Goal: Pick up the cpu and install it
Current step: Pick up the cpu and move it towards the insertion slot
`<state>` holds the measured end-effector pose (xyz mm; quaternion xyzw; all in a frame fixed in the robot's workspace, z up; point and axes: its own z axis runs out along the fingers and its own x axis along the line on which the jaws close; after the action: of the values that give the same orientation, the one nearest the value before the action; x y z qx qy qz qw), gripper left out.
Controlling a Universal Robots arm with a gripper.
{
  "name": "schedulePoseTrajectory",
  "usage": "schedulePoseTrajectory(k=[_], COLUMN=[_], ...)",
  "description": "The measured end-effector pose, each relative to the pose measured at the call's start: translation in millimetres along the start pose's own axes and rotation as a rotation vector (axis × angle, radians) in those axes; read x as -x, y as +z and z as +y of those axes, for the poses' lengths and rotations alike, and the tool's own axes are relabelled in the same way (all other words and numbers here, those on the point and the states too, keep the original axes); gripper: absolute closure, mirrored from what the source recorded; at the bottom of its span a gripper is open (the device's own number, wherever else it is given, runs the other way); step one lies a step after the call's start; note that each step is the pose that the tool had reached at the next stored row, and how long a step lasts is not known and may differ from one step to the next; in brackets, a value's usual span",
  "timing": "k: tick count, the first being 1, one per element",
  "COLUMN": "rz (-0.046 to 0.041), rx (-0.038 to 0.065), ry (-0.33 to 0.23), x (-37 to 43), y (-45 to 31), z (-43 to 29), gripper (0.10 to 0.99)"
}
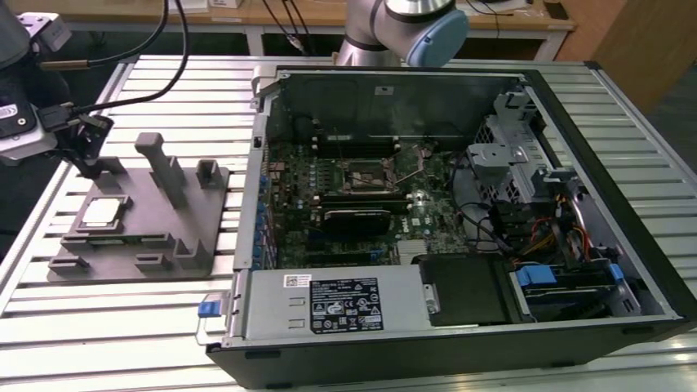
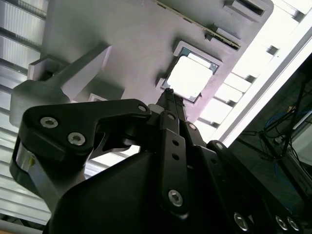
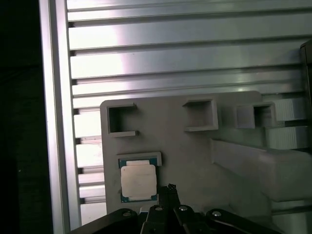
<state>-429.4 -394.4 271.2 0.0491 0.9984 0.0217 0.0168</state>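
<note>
Tool: its two tips are drawn together with nothing between them. In both wrist views it hangs close over the cpu without touching it. The cpu lies flat, metal top upward, in a shallow recess of the grey fixture block. The block sits on the slatted bench, at the exterior view's left of the open computer case. The board's socket stands well apart from the cpu.

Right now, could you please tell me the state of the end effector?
End effector: closed, holding nothing; the chip lies in the grey fixture, near the tip.
</note>
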Motion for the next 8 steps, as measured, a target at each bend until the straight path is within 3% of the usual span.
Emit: schedulePoseTrajectory(k=[8], rz=[0.0000], rx=[0.000], ry=[0.000], x=[-3.5], y=[7.4], z=[-0.7], gripper=[0.980])
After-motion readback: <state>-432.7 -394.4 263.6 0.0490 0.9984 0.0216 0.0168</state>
